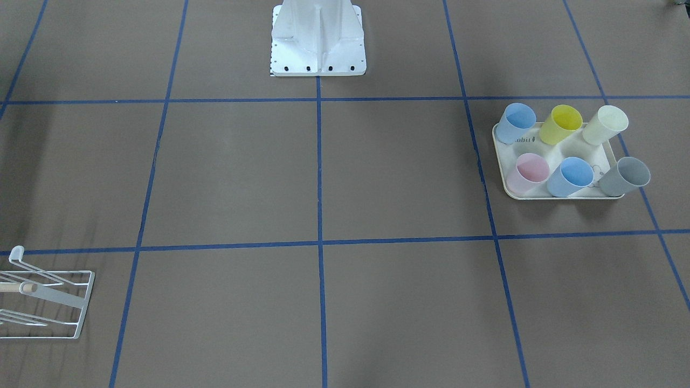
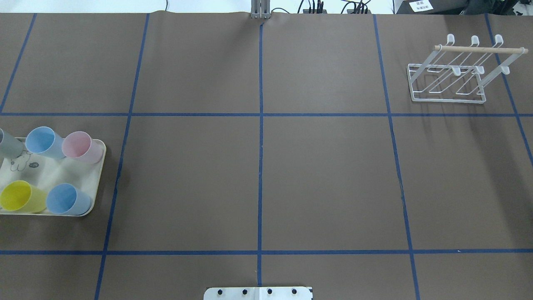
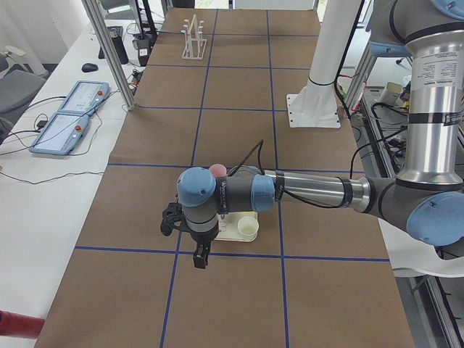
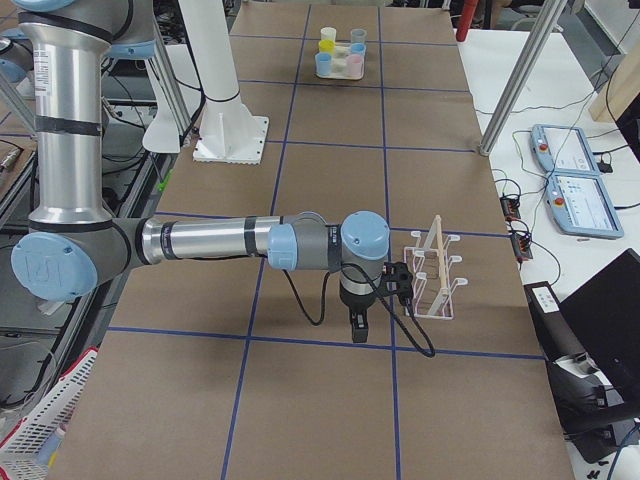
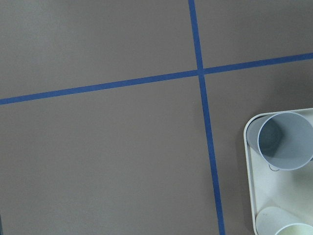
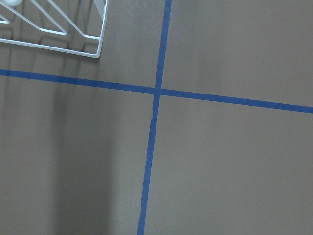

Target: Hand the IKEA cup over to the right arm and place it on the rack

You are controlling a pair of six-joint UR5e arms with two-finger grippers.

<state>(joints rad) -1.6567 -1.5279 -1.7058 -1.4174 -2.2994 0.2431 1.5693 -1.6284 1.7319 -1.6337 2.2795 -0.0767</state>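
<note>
Several pastel IKEA cups stand on a cream tray (image 1: 563, 152): blue (image 1: 516, 123), yellow (image 1: 560, 124), cream (image 1: 605, 124), pink (image 1: 529, 172), blue (image 1: 570, 176) and grey (image 1: 625, 176). The white wire rack (image 2: 454, 77) with its wooden rod stands at the far right in the overhead view. My left gripper (image 3: 200, 257) hangs over bare table beside the tray, seen only in the exterior left view. My right gripper (image 4: 358, 328) hangs beside the rack (image 4: 432, 280), seen only in the exterior right view. Whether either is open or shut I cannot tell. The left wrist view catches the grey cup (image 5: 286, 141) at its right edge.
The robot's white base (image 1: 318, 40) stands at mid table. Blue tape lines divide the brown table cover into squares. Two teach pendants (image 3: 69, 116) and cables lie on a white side bench. The rack's corner (image 6: 73, 36) shows in the right wrist view.
</note>
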